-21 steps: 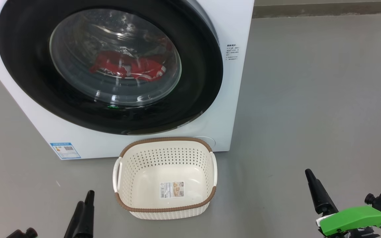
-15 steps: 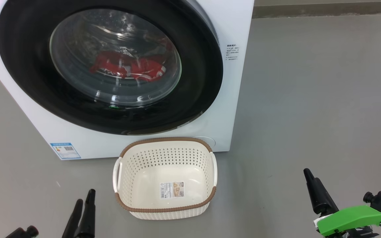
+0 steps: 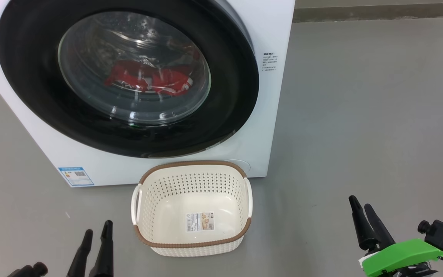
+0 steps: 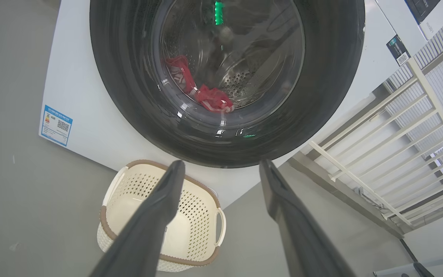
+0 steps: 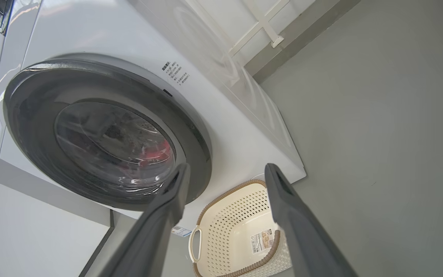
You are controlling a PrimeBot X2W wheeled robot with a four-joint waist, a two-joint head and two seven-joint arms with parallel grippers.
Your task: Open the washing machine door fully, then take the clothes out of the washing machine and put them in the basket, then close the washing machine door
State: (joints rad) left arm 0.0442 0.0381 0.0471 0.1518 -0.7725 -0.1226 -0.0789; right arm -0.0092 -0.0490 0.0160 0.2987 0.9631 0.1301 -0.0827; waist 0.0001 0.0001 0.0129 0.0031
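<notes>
Through the right wrist view I saw my right gripper [image 5: 226, 171], its two dark fingers [image 5: 160, 219] rising from the bottom edge and spread wide apart. Beyond them stood the white washing machine [image 5: 240, 127], tilted in the frame. The black-rimmed washing machine door [image 5: 21, 115] stood slightly ajar. Behind the door's bulging glass, a small patch of the red clothes [image 5: 159, 151] showed. The cream basket [image 5: 225, 223] sat on the grey floor [image 5: 379, 134] just before the machine, with a paper label [image 5: 262, 240] on its bottom and one finger hiding its far side.
</notes>
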